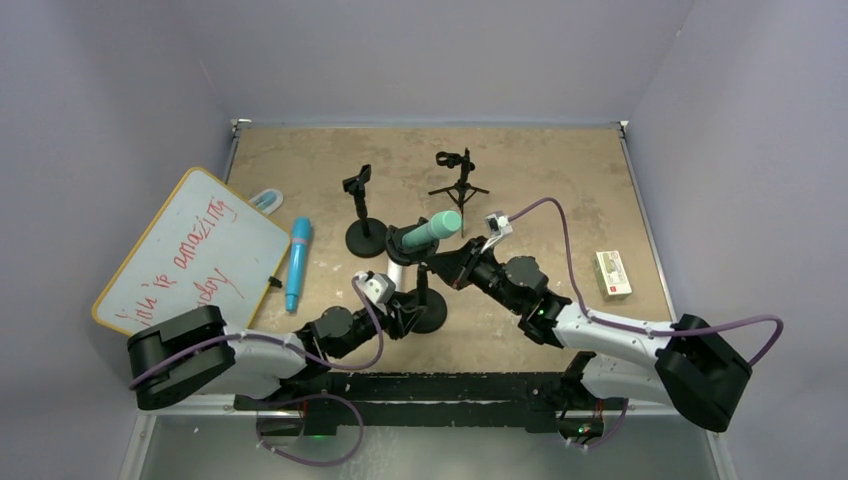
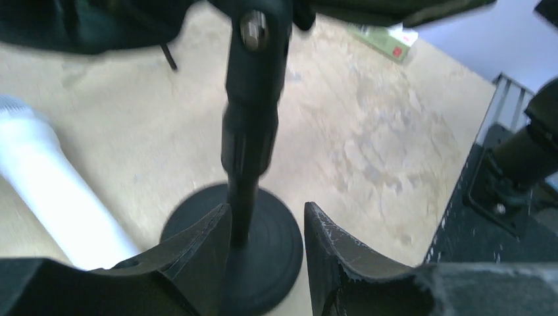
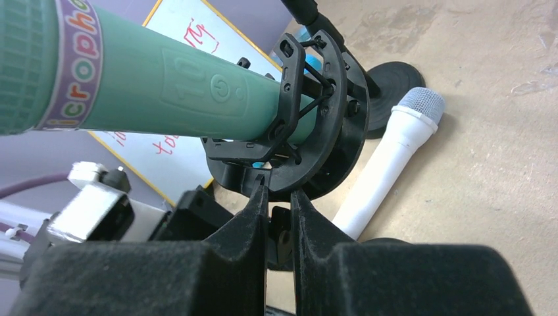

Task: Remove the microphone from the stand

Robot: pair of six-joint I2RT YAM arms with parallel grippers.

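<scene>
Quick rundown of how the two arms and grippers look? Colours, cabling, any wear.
Both arms match: bulky black joint housings, white links on the left arm and right arm. A purple cable runs loose along each. Small silver camera box at each wrist. Left gripper and right gripper: two matte black wedge-shaped fingers, the left's scuffed white at the edges. No markings readable.

Robotics lab test cell: plain lilac walls (image 1: 430,50) enclose a scuffed worktop (image 1: 560,180), left arm (image 1: 250,355) and right arm (image 1: 610,335) bolted to its edge.

Soft even light, blurred wrist close-ups
</scene>
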